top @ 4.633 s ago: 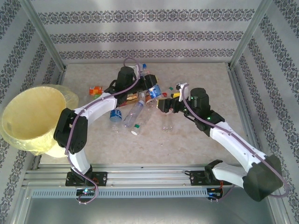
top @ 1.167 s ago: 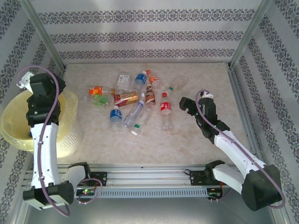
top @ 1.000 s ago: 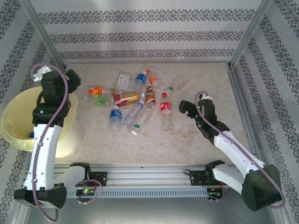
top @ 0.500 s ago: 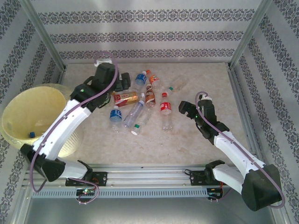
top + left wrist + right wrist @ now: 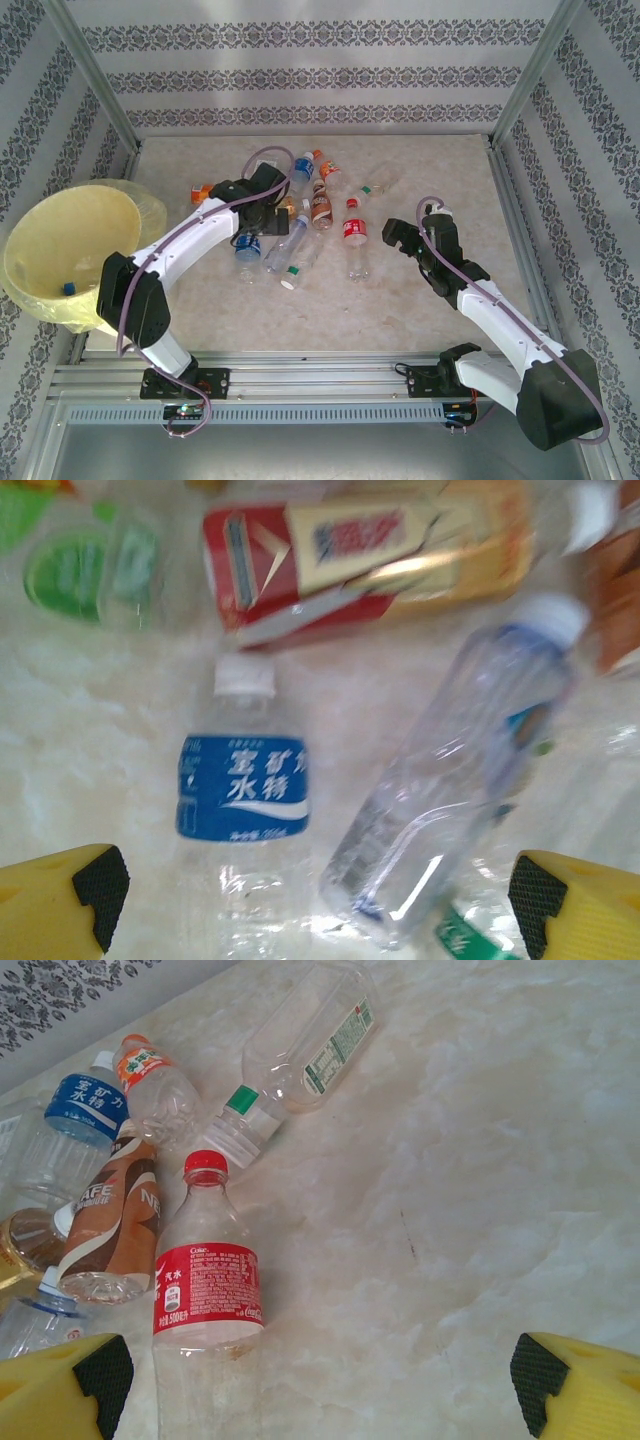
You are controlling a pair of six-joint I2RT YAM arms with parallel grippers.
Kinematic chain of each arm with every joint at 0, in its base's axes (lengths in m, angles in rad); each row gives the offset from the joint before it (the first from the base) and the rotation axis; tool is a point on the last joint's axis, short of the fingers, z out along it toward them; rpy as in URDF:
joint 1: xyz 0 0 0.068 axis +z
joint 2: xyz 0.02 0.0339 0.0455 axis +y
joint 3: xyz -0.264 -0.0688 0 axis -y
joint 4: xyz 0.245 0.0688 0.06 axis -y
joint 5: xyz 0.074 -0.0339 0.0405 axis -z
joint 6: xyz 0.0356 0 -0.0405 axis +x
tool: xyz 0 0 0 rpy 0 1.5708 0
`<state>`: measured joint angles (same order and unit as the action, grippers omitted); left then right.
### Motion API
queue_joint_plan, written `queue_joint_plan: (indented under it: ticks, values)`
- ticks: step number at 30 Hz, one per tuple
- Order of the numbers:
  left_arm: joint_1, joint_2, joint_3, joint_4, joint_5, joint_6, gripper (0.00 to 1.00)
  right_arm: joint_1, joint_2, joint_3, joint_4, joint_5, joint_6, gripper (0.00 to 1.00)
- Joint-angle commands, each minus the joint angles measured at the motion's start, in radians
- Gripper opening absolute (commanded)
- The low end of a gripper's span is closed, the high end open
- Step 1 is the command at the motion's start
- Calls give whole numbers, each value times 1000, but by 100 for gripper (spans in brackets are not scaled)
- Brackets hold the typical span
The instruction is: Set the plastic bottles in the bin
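Bin (image 5: 95, 225) at left edge of tabletop (image 5: 411, 299); 1 bottle (image 5: 67, 289) inside. Bottle cluster (image 5: 300, 215) lying on tabletop, centre toward far side, well right of bin. Left claw (image 5: 318, 885) above cluster's left part. Water bottle (image 5: 243, 800) below it, cap pointing away; larger bottle (image 5: 450, 780) just right of it, tilted. Third bottle (image 5: 370, 550) crosswise behind both. Right claw (image 5: 393, 235) right of cluster, near cola bottle (image 5: 207, 1290). Coffee bottle (image 5: 110, 1230) just left of cola bottle.

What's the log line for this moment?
left gripper: jaws open above blue-label bottle | right gripper: jaws open near red-label bottle | bin: blue cap visible inside | held: nothing
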<state>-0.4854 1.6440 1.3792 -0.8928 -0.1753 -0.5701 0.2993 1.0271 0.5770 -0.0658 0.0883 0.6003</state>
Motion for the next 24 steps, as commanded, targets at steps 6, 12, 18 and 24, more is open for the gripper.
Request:
queue_joint_plan:
  ticks: [6,12,18,24]
  values:
    - [100,30,-158,84,142,12,96,14,-46,-23,-9,31,6,98]
    - [162,34,-237,203,213,24,90,16,-47,-20,-16,30,8,98]
    - [190,82,-263,261,220,45,88,17,-46,-15,-13,31,7,98]
    - [192,166,-281,351,199,87,81,34,-23,17,22,-104,-83,98]
